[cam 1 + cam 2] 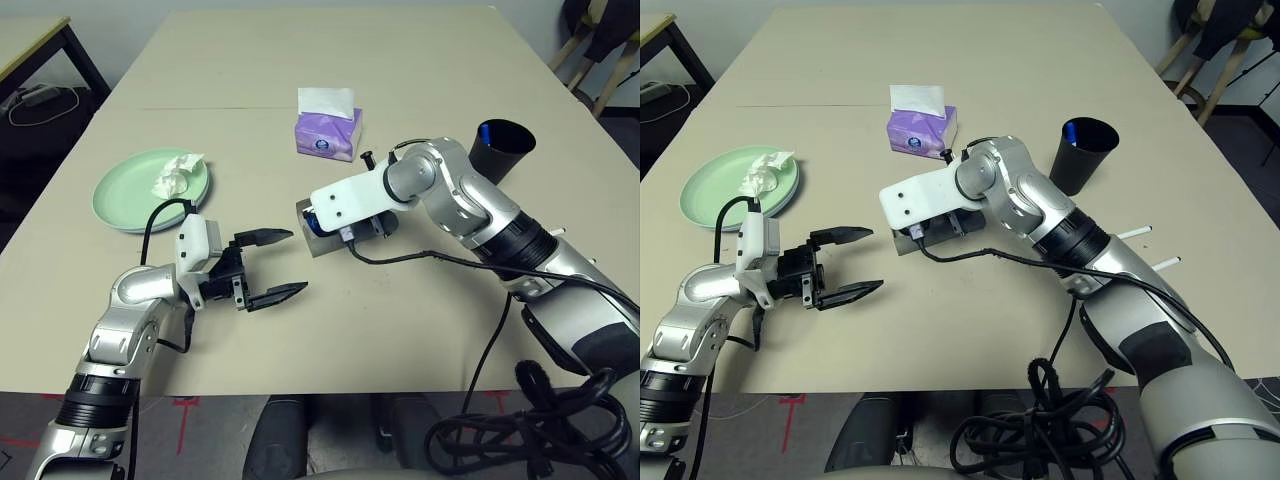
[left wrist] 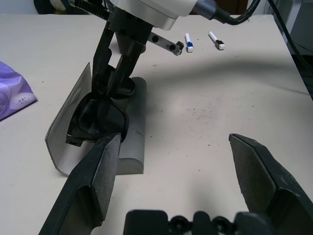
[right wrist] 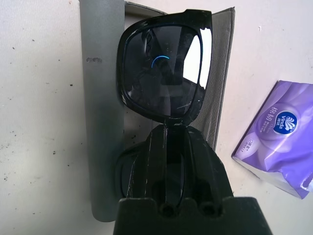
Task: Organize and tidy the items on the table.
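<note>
Left eye view, table (image 1: 420,330) seen from above: my right hand (image 3: 168,147) is clenched on the bridge of the black sunglasses (image 3: 164,68), holding them at the open grey glasses case (image 2: 132,127), which lies near the middle of the table. Right wrist view shows one lens over the case's grey lining, the other lens hidden behind my fingers. My left hand (image 1: 270,265) hangs released, jaws wide apart and holding nothing, just left of the case and apart from it.

Far of the case stands a purple tissue box (image 1: 328,135) with a white sheet pulled up; its round blue emblem reads "Vinda", with further characters I cannot read. To the left lies a mint green plate (image 1: 125,195) carrying a crumpled white tissue (image 1: 175,175). To the right stands a black cup (image 1: 500,148) with a blue pen (image 1: 1070,131) inside. Left wrist view shows two white pens (image 2: 203,41), one capped blue and one black, beyond the case.
</note>
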`<control>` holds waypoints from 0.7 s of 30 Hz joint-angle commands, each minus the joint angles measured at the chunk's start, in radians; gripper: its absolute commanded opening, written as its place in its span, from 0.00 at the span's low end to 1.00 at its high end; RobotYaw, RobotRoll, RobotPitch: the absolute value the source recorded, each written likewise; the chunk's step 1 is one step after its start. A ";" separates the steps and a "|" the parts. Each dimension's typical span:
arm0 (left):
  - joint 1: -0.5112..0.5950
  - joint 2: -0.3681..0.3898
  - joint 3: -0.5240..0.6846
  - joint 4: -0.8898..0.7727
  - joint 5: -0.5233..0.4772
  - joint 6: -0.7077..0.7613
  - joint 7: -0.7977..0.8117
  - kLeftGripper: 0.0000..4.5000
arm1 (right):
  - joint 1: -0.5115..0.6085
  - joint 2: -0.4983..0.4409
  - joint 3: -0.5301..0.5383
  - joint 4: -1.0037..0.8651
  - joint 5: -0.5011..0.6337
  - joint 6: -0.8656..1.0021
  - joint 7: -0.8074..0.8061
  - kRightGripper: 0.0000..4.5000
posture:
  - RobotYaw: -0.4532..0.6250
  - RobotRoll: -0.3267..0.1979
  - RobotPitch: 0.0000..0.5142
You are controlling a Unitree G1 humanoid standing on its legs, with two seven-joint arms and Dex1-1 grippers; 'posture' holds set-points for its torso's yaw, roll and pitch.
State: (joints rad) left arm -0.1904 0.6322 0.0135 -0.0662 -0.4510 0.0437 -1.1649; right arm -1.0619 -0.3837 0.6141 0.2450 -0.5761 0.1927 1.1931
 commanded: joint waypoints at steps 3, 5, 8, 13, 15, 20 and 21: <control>0.005 -0.006 -0.017 -0.013 0.013 -0.002 0.002 1.00 | -0.011 0.014 0.006 0.055 -0.005 -0.003 -0.016 0.08 | 0.52 0.62 0.24; 0.006 -0.007 -0.017 -0.013 0.013 -0.002 0.003 1.00 | -0.021 0.018 0.002 0.068 -0.001 -0.006 -0.020 0.08 | 0.52 0.62 0.24; 0.008 -0.007 -0.016 -0.015 0.012 -0.001 0.004 1.00 | -0.039 0.020 -0.005 0.083 0.006 -0.015 -0.023 0.08 | 0.52 0.62 0.23; 0.008 -0.008 -0.016 -0.014 0.013 0.000 0.006 1.00 | -0.056 0.023 -0.013 0.097 0.012 -0.027 -0.025 0.08 | 0.52 0.62 0.23; 0.008 -0.008 -0.016 -0.013 0.013 0.000 0.006 1.00 | -0.059 0.024 -0.013 0.103 0.013 -0.031 -0.028 0.08 | 0.52 0.62 0.23; 0.009 -0.007 -0.017 -0.014 0.012 0.001 0.006 1.00 | -0.060 0.037 -0.004 0.126 0.010 -0.043 -0.043 0.08 | 0.52 0.62 0.24; 0.009 -0.006 -0.017 -0.015 0.012 0.002 0.006 1.00 | -0.059 0.040 -0.002 0.128 0.009 -0.045 -0.045 0.08 | 0.52 0.62 0.24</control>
State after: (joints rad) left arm -0.1902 0.6288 0.0092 -0.0662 -0.4494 0.0437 -1.1591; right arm -1.1171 -0.3499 0.6140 0.3619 -0.5734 0.1574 1.1564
